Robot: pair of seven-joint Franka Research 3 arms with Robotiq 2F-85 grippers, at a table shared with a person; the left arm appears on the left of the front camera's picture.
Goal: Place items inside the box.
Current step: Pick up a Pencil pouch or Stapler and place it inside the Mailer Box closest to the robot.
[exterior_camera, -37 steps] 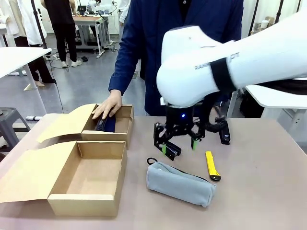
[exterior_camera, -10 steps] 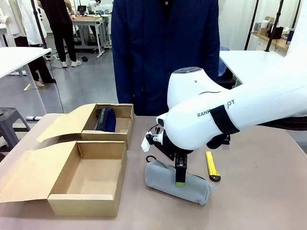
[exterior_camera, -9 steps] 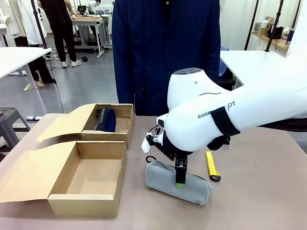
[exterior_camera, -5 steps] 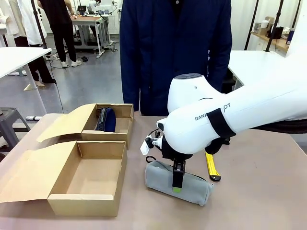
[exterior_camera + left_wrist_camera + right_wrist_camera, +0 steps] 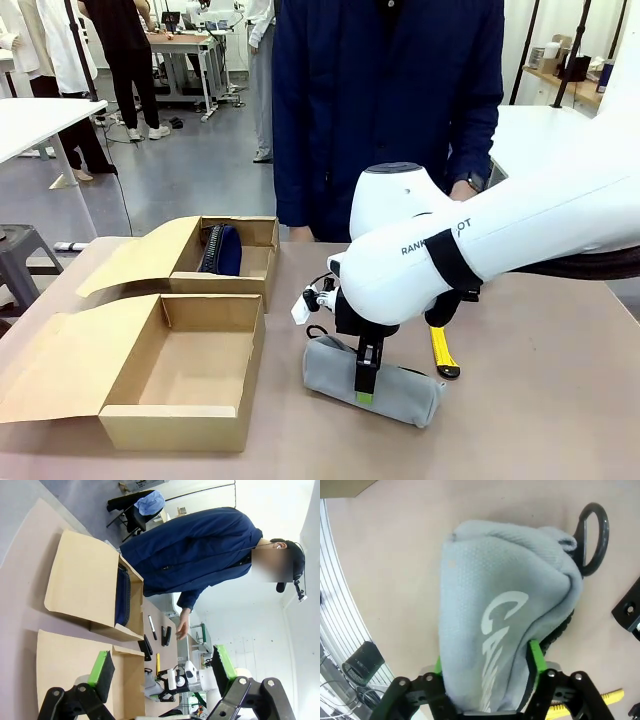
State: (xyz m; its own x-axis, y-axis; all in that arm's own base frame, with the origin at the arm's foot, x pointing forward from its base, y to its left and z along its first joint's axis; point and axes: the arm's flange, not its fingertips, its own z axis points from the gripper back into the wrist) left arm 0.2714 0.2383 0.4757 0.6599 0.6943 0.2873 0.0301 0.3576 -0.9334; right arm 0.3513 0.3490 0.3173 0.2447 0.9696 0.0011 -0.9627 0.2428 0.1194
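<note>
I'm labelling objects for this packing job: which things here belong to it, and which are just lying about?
Job: grey CAMPUS pouch, utility knife, stapler, marker pen, navy pouch, near box, far box.
Lying about: grey stool, white side table, chair with blue cloth.

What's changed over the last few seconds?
The right hand dropped from above the table and closed on the grey CAMPUS pouch. The person no longer reaches into the far box. Navy pouch, near box and utility knife stayed put.
</note>
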